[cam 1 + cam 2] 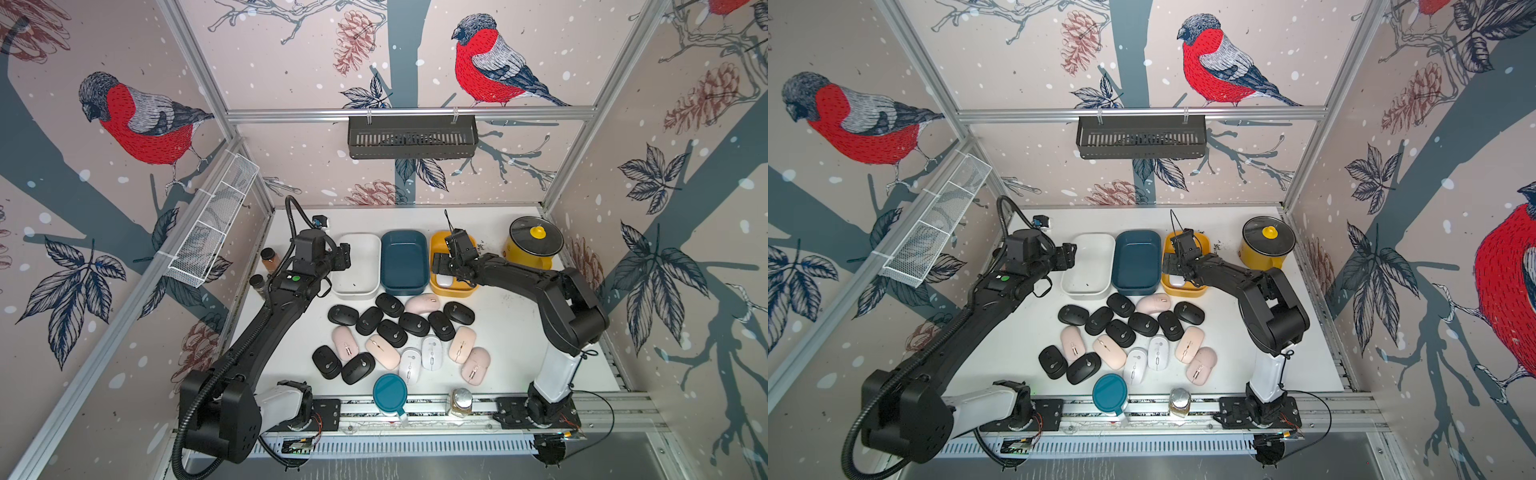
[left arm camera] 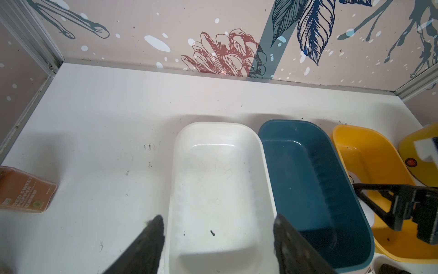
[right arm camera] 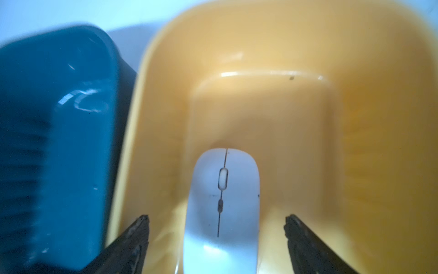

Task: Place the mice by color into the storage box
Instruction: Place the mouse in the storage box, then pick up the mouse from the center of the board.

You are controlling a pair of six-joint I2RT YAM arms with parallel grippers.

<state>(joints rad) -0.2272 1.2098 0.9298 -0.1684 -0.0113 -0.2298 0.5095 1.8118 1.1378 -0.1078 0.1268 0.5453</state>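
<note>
On my top view the white table fills the lower middle. Three bins stand in a row across its upper part: a white bin, a blue bin and a yellow bin. Below them the heap of mice lies loose, black, pink and white mixed.

My left claw hangs by the left edge of the white bin, spread and holding nothing. My right claw is over the yellow bin, also spread. One white mouse lies on that bin's floor between the fingers with a clear gap on each side, so I judge it released.

For the next pick I look at the two white mice side by side low in the heap. They lie straight down the frame from the right claw with their long axes running roughly up and down. I judge the right arm the nearer one.
</note>
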